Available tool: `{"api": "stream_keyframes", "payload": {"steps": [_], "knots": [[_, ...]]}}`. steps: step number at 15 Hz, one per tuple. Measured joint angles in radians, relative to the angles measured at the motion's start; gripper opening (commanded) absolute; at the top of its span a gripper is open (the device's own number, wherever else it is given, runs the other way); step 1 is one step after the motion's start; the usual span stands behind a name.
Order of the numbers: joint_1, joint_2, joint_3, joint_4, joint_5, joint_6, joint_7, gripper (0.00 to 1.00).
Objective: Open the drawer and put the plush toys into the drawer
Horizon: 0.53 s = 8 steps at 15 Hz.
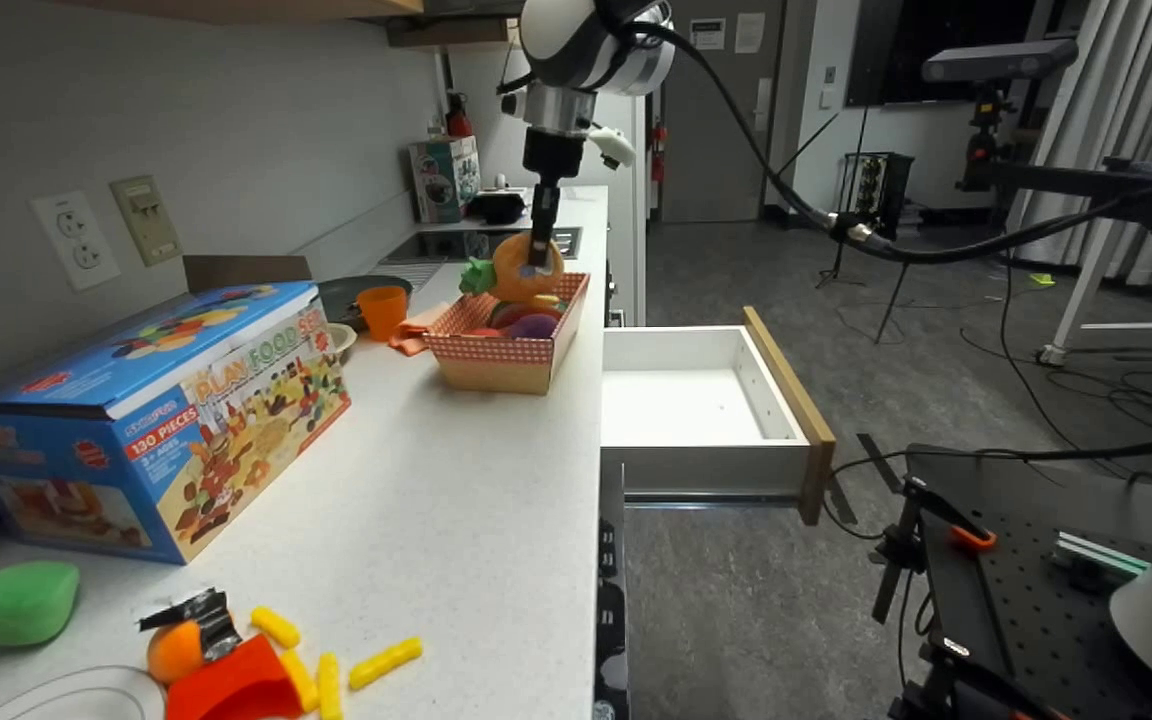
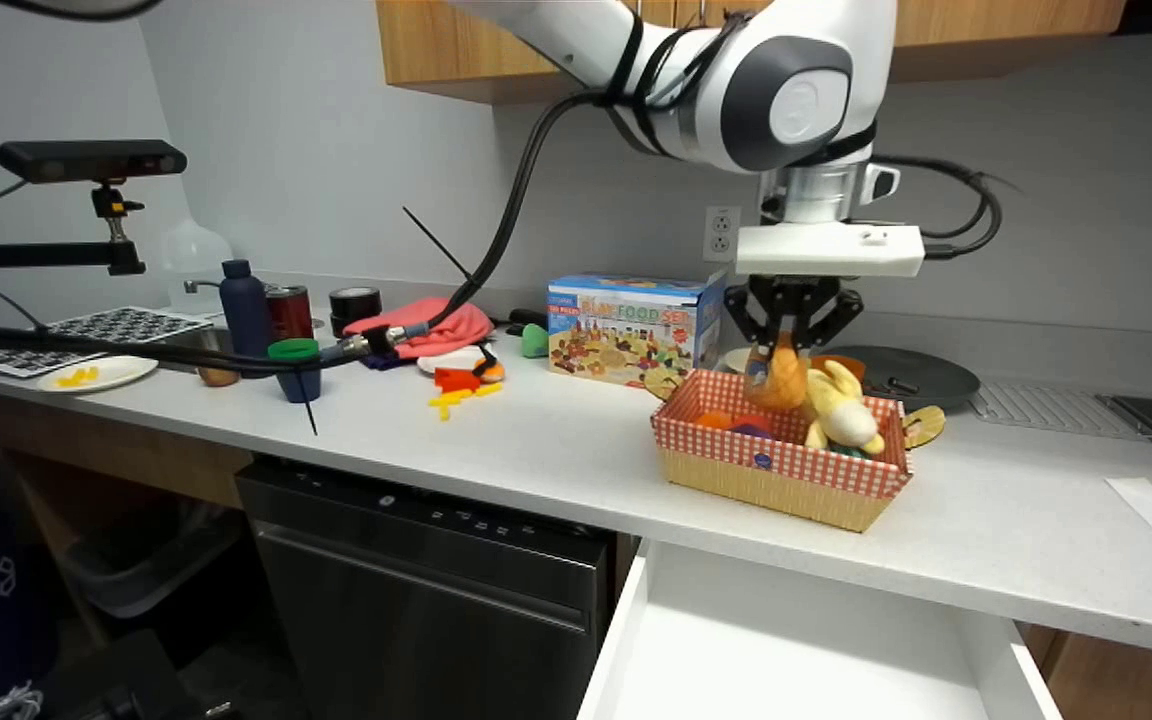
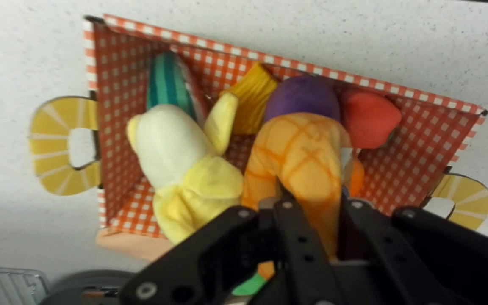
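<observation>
Wrist view, left to right, with the checked basket as clock face: the striped plush sits at 10 o'clock and the banana plush at 9, its peel flaps loose; I would take that one across the thick pale trunk, since a flap alone would probably let it swing. Between 12 and 1 lies the purple plush, smooth and round, likely to roll out of a shallow pinch. Overlapping it, from the middle down towards 6, comes the orange plush, and the hand is clamped on it, the body creased between the two fingers; in both exterior views its top stands above the rim. It should be light and squashy, in cloth that grips well (nothing about it looks breakable), so this hold across the body seems sound, and the leafy end would be a poorer choice. At 2 o'clock is the red plush, another soft lump by its look. Farthest right, in an exterior view, the drawer stands pulled out at about 4 o'clock from the basket.
</observation>
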Motion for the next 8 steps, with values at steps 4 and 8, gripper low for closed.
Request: {"api": "stream_keyframes", "payload": {"steps": [4,8], "knots": [[-0.029,-0.101,-0.070,-0.096,-0.032,0.000,0.029,0.04],[-0.046,-0.146,-0.134,-0.221,-0.082,0.000,0.090,0.04]]}}
